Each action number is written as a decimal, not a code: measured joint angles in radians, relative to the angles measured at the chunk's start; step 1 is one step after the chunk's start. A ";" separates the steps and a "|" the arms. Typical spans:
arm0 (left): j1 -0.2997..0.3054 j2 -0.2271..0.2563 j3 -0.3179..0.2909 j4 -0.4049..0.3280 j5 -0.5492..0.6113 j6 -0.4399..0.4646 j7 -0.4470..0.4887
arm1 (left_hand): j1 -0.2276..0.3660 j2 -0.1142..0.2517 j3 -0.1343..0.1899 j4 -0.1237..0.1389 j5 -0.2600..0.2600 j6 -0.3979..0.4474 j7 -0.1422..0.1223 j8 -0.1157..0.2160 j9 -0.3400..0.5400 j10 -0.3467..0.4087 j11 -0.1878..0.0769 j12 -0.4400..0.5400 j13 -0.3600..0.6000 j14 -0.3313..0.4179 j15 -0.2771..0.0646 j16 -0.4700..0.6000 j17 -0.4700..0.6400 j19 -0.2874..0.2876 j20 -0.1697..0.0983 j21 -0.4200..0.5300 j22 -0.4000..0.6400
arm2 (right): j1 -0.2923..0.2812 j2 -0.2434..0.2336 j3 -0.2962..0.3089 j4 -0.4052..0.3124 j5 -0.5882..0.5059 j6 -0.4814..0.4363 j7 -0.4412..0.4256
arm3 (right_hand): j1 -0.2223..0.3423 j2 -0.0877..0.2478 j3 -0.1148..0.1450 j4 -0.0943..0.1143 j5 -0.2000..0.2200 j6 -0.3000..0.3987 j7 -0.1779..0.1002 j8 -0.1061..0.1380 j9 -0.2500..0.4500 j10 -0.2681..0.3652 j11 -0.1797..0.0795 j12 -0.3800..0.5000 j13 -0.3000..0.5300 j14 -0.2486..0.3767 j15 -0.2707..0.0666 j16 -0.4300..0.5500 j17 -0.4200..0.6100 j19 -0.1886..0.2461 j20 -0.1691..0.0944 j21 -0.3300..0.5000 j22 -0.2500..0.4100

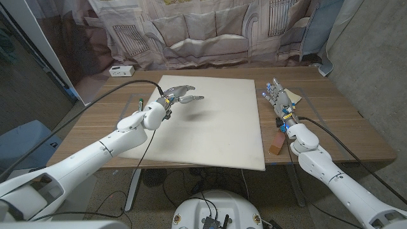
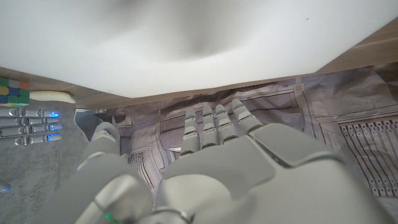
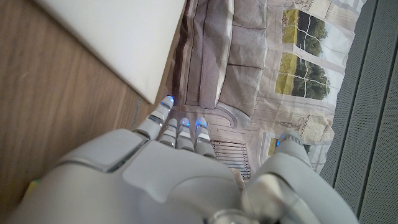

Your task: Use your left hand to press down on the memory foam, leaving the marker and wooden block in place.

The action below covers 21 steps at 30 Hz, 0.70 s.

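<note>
Your left hand (image 1: 179,95), fingers spread and holding nothing, hovers over the far left part of the large white rectangular memory foam slab (image 1: 210,127) that covers the middle of the wooden table (image 1: 337,121). Your right hand (image 1: 278,97), fingers apart and holding nothing, stands near the table's far right. A small reddish-brown wooden block (image 1: 278,141) lies just beside the foam's right edge; a dark green marker (image 1: 140,102) lies near its left edge.
</note>
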 measured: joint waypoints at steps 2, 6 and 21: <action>-0.002 -0.001 0.003 0.003 0.003 0.000 -0.003 | 0.000 0.000 0.003 -0.003 0.000 -0.011 -0.005 -0.004 0.000 -0.005 -0.001 0.000 0.000 -0.004 -0.004 -0.004 0.000 -0.003 -0.003 0.000 0.000 | -0.002 -0.002 0.001 -0.003 -0.001 -0.002 -0.001 | 0.000 0.000 0.000 0.000 0.000 0.000 0.000 0.000 0.000 0.005 -0.005 0.000 0.000 0.000 0.000 0.000 0.000 0.000 0.000 0.000 0.000; -0.013 -0.011 0.017 0.020 0.008 -0.005 -0.005 | 0.007 0.007 0.006 -0.006 -0.004 -0.012 -0.004 -0.004 0.000 -0.009 0.002 -0.001 0.000 -0.006 -0.005 -0.004 0.000 -0.005 -0.005 0.000 0.000 | -0.004 -0.005 0.001 -0.007 -0.003 -0.010 -0.006 | 0.000 0.000 0.000 0.000 0.000 0.000 0.000 0.000 0.000 0.010 -0.001 0.000 0.000 0.000 0.000 0.000 0.000 0.000 0.000 0.000 0.000; -0.038 -0.045 0.054 0.081 0.020 -0.026 0.000 | 0.041 0.014 0.017 -0.017 -0.008 -0.046 -0.003 -0.011 0.000 -0.032 0.004 -0.010 0.005 -0.023 0.013 -0.004 0.000 -0.017 0.019 0.000 0.000 | -0.012 -0.007 0.003 -0.018 -0.015 -0.011 -0.022 | 0.000 0.000 -0.004 -0.004 0.000 0.033 -0.011 0.007 0.000 0.044 -0.019 0.000 0.000 0.035 -0.020 0.004 0.000 0.026 -0.004 0.000 0.000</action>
